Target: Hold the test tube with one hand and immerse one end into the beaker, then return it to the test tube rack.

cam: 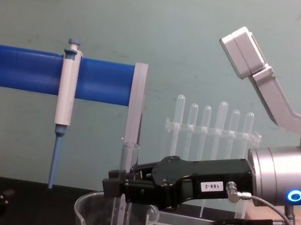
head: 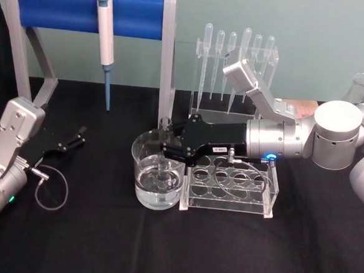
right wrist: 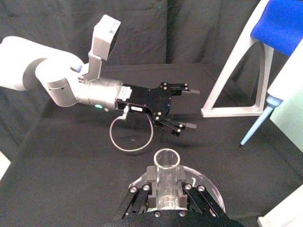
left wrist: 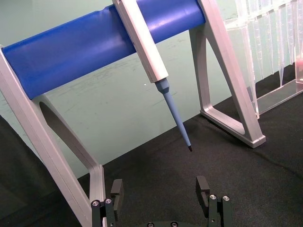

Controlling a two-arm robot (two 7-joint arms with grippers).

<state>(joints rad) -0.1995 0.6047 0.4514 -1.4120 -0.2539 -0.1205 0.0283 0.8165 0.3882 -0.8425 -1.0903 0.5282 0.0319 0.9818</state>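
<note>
Right gripper (head: 165, 150) pinches the test tube (cam: 128, 158) upright, high up, so its round end dips into the beaker (head: 139, 171) | beaker just left of test tube rack (head: 227, 206), likely a short return | left gripper (head: 76, 136) spread, idle at left.

Test tube (head: 165, 130): long clear glass, upright, open rimmed top up, lower end down inside beaker (head: 138, 185) and dipped in clear liquid at btm; can't tell if it touches the glass floor. Upper part sticks up above beaker rim. R gripper (head: 164, 151), black 2-finger w/ white label, clamps tube approx mid-height, just over the rim. Beaker: wide clear glass cyl w/ pour spout, upright on black table, partly filled, just beside L end of clear test tube rack (head: 227, 205), whose round holes face up.
</note>
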